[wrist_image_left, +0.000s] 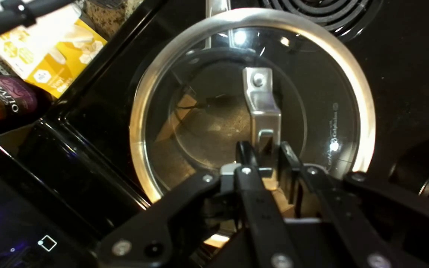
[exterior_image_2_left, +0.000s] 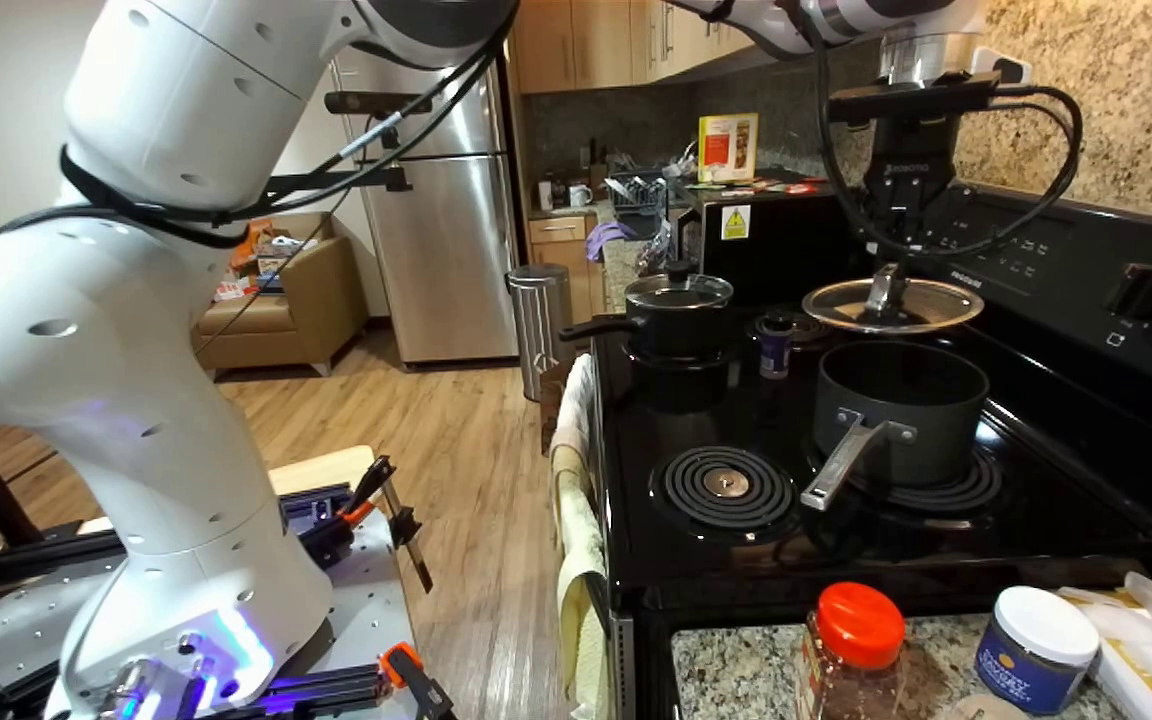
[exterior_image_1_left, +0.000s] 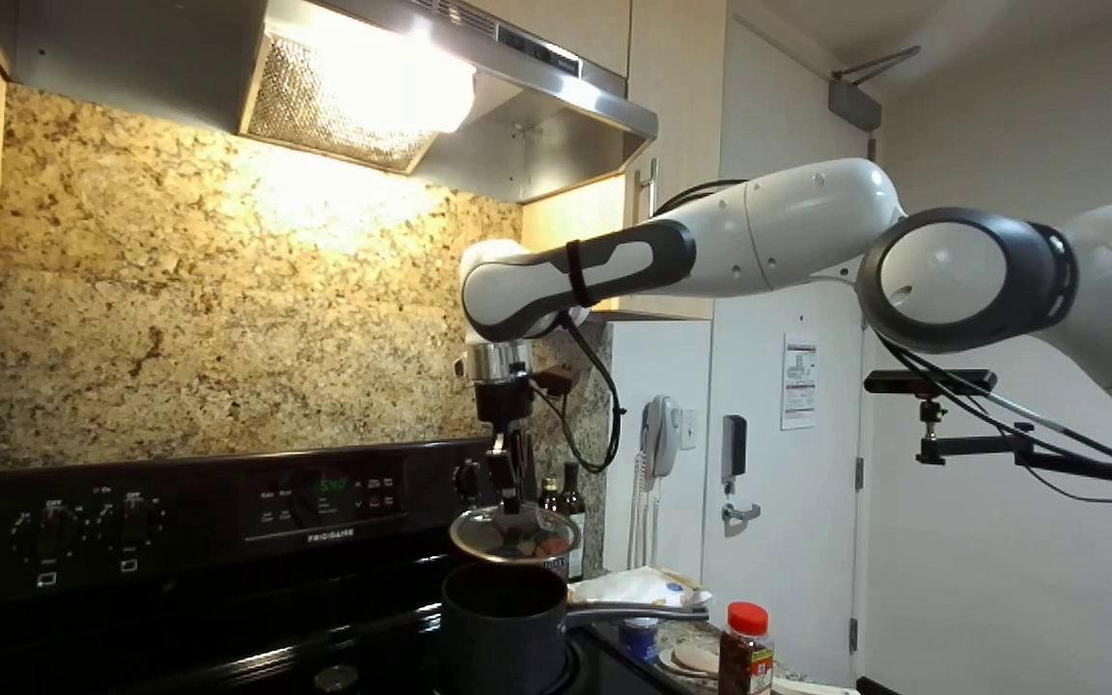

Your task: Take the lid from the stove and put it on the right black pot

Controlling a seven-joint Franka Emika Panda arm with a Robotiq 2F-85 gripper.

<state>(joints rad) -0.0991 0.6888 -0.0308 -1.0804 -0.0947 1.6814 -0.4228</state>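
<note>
Grips the metal handle (wrist_image_left: 262, 98) of the lid (wrist_image_left: 214, 111) in the gripper (wrist_image_left: 264, 152): clenched, with fingers (wrist_image_left: 248, 154) on both sides. Holds the lid off the stove (exterior_image_2_left: 636, 545), in the air above the right pot (exterior_image_2_left: 901, 430); near the pot rim, apart from it in both exterior views. Note clear glass and a metal edge on the lid. Extends over the stove with the arm (exterior_image_1_left: 797, 227), gripper directed down.

On a rear coil (exterior_image_2_left: 966, 492), right pot upright, with pot handle (exterior_image_2_left: 848, 465) directed toward the counter (exterior_image_2_left: 726, 665). In the wrist view, pot handle visible beyond the metal edge of the lid, at the top. Beside the right pot, nearer the towel (exterior_image_2_left: 581, 540), front coil (exterior_image_2_left: 726, 485).

At the left front of the stove, left pot (exterior_image_2_left: 681, 330), covered by a glass top with a black knob (exterior_image_2_left: 679, 270); near it, small bottle (exterior_image_2_left: 774, 358) on the stove surface.

On the counter, in an exterior view: red-capped jar (exterior_image_2_left: 851, 630) and white-capped jar (exterior_image_2_left: 1036, 650). Past the stove edge, in the wrist view: box (wrist_image_left: 65, 56) printed in yellow and white. Above the stove, in an exterior view: hood (exterior_image_1_left: 556, 87) with lamp (exterior_image_1_left: 373, 77) lit. On the back panel (exterior_image_1_left: 199, 502): display (exterior_image_1_left: 332, 485) with green digits.
</note>
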